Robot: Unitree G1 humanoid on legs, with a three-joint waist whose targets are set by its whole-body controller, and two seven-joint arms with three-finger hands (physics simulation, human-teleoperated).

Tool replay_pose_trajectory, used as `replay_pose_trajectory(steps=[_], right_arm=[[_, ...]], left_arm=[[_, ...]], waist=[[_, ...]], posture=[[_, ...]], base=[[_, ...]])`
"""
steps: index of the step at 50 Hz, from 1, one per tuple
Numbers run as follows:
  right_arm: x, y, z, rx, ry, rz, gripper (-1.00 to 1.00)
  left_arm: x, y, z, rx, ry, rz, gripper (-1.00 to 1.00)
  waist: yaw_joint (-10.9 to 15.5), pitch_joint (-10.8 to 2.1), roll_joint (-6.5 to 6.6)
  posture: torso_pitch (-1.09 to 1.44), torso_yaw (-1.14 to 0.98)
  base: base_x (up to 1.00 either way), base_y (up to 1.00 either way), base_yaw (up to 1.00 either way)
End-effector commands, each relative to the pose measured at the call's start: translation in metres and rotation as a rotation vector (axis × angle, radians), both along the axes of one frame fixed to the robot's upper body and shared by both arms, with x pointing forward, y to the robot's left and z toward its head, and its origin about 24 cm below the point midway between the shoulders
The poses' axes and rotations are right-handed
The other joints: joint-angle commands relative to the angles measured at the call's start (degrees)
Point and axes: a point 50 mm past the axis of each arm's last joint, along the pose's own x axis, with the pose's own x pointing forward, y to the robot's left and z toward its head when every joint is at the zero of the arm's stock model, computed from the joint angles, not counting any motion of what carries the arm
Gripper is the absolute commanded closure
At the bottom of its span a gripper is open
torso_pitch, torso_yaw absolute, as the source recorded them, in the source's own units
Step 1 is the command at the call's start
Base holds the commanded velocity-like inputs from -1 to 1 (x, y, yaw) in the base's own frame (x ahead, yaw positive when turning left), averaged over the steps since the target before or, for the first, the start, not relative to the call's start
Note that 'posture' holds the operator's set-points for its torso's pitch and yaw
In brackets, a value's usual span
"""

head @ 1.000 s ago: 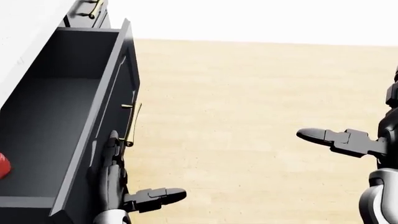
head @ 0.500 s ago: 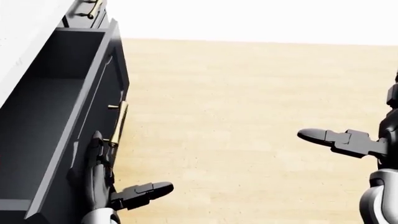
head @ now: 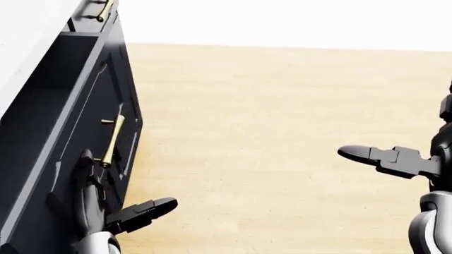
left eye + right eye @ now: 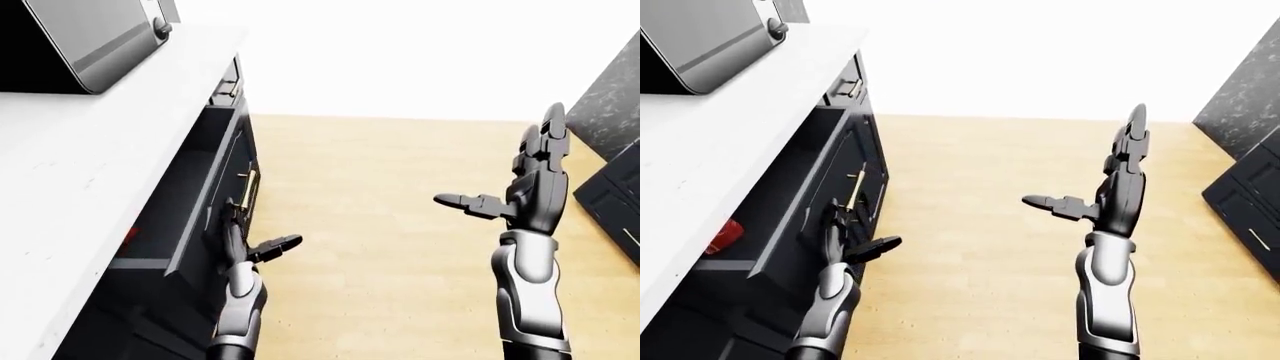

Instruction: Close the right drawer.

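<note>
Pushed further in, matte black drawer (image 3: 106, 106) meets flat, unclenched left hand (image 3: 88, 203).

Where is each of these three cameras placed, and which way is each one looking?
Head view: on the robot's head, angled down at the drawer, brass handle and wood floor; left robot hand flat on the drawer face, right robot hand at the right edge.
Left-eye view: on the head, wider; white counter, both forearms.
Right-eye view: its twin, set slightly rightward; a red item shows inside the drawer.
All three share the drawer and both hands.
</note>
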Motion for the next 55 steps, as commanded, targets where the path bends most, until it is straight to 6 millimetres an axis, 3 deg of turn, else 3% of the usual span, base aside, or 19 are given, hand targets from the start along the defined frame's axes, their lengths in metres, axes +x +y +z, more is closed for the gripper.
replay_pose_trajectory(steps=[1,55], right_arm=[[-0.002,0.001,0.018,-0.028,-0.086,0.003,-1.0],[-0.001,0.0,0.017,-0.031,-0.086,0.001,-1.0]], left_arm=[[0.009,0.016,0.033,0.018,-0.174,0.09,-1.0],[0.001,0.075,0.051,-0.063,-0.216,0.334,-1.0]], waist=[[0.5,-1.56,0.03],[0.9,-1.09,-0.01]], posture=[[0.0,0.0],[0.0,0.0]], base=[[0.0,0.0,0.0],[0.0,0.0,0.0]])
